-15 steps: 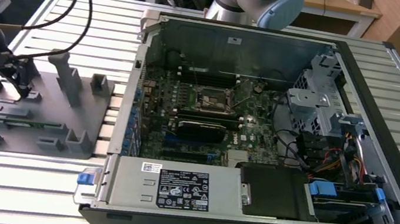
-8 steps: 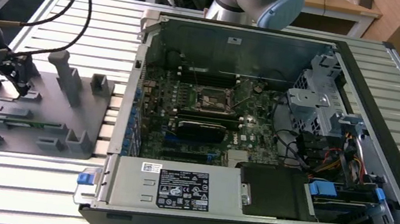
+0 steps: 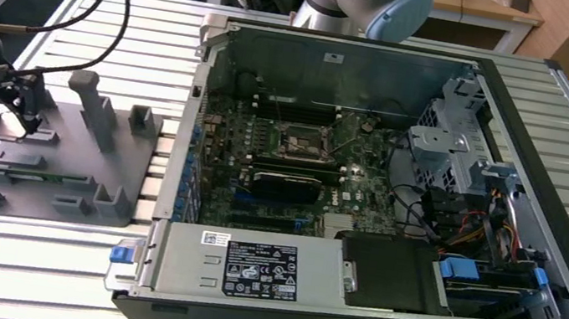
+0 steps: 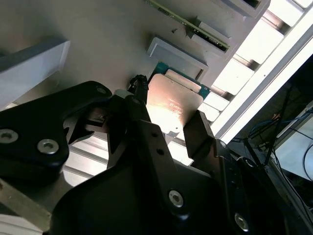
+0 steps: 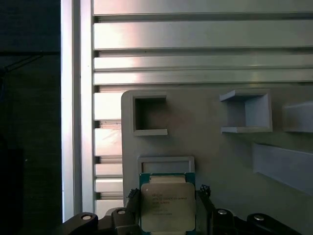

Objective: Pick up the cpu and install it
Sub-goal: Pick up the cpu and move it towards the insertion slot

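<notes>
The cpu is a small square chip with a pale metal top and a green rim, lying at the edge of the grey plastic tray. My gripper straddles it, one black finger against each opposite side. In the second wrist view the cpu sits between the same fingers of the gripper. In the exterior view the gripper is down on the tray at that view's left, well away from the open computer case. The motherboard's socket lies in the middle of the case.
Upright posts rise from the tray just beside the gripper. The slatted metal table carries both tray and case. A black block sits on the motherboard below the socket. Drive cages and cables fill the case's right side.
</notes>
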Robot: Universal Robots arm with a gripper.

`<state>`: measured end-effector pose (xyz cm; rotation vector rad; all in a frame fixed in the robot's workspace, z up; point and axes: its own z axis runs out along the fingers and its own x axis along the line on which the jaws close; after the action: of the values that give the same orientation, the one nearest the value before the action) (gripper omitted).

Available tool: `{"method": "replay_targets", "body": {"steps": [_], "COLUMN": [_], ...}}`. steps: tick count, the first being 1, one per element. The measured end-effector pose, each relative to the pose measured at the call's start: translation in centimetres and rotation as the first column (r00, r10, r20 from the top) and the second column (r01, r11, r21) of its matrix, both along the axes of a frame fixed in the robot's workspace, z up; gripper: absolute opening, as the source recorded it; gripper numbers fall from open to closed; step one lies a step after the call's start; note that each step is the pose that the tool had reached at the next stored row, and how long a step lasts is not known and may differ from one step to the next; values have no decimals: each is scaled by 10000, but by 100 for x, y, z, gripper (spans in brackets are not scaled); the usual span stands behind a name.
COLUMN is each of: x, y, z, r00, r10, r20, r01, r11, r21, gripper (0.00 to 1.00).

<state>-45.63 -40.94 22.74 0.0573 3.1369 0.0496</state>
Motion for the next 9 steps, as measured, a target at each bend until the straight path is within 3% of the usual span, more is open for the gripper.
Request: {"method": "replay_targets", "body": {"steps": [9], "x": [0], "y": [2], "z": [69], "r00": [10000], "r10": [-1], "r20": [-1], "r01": [1], "r11": [10000], "r21": [0], "gripper": [54]}}
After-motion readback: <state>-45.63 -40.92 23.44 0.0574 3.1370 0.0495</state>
